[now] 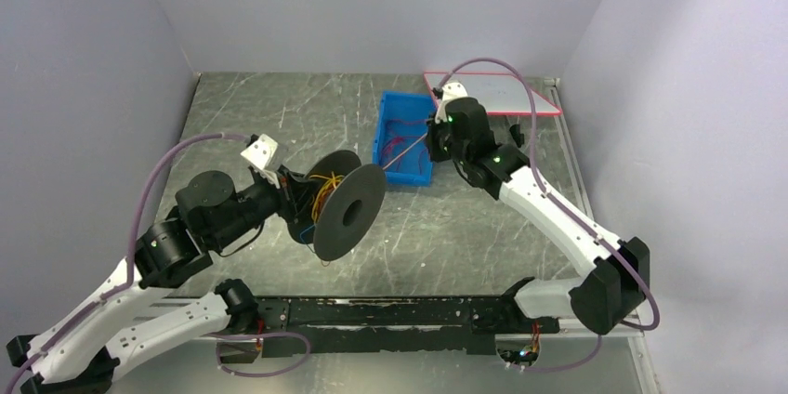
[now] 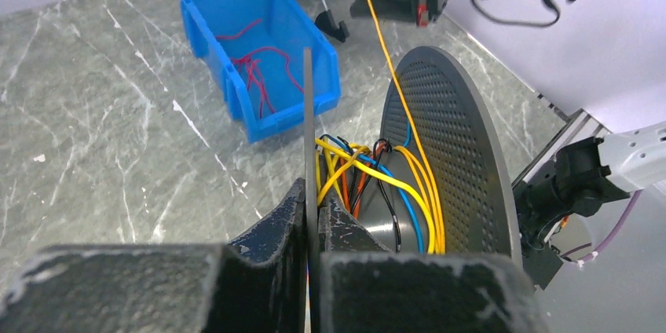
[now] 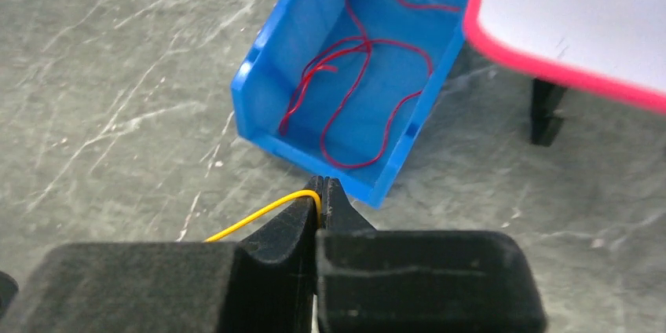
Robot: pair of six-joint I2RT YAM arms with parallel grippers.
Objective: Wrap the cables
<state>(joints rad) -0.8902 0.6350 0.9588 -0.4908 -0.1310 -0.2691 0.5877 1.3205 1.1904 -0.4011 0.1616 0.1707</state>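
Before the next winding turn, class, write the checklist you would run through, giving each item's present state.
1. Left gripper clamped on spool flange: ok.
2. Right gripper shut on yellow cable: ok.
3. Yellow cable leads from right gripper to spool: ok.
4. Yellow cable taut: cannot tell.
5. Windings tidy: not ok, loops cross loosely.
6. Red cable lying inside blue bin: ok.

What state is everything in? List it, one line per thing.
spool: held on edge, several cables already wound on its hub.
left gripper: jaws shut on the spool's near flange.
right gripper: jaws shut on the yellow cable.
yellow cable: stretched from the spool to the right gripper.
red cable: lying loose in the blue bin.
blue bin: upright, open-topped.
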